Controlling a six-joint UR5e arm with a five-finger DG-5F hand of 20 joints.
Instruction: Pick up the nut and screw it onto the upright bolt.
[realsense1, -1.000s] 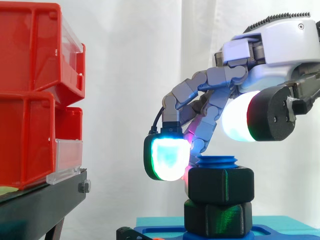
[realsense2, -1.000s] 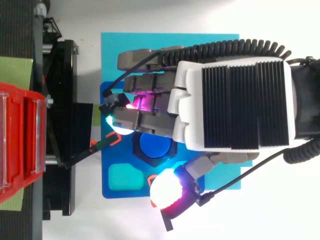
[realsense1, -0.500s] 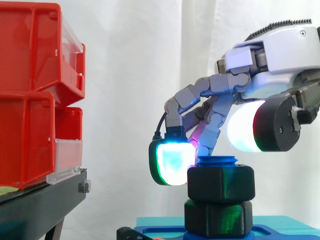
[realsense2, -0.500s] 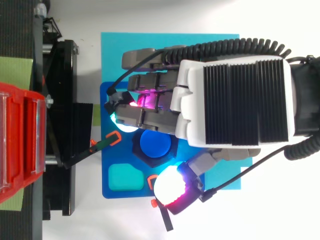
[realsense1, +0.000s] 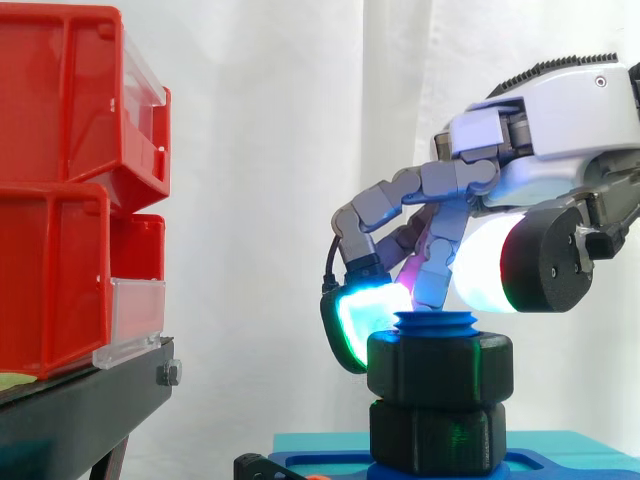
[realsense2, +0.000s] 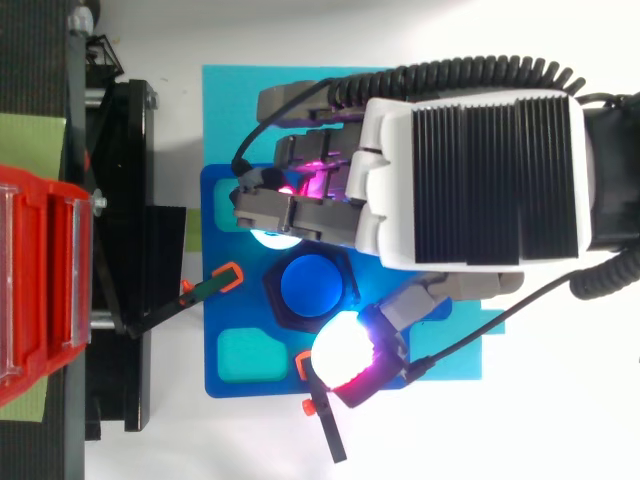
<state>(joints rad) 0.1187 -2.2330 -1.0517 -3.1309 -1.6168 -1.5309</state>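
Note:
A black hex nut sits threaded on the upright blue bolt, just above a second black hex piece at the bolt's foot. From above the bolt's blue top shows inside the nut's black rim. My hand reaches in from the right and arches over the bolt with its fingers curled. The cyan fingertip lies against the nut's far upper edge. The thumb's white and red pad stands at the nut's near side, above its top rim.
The bolt stands on a blue base plate with a teal recess, on a cyan mat. Small orange and black tools lie at the plate's edge. Red bins on a black stand rise to the left.
The curled fingers swung in from the nut's left side to its far edge and the cyan pad tilted against it. The thumb pad moved closer to the nut. The nut turned slightly.

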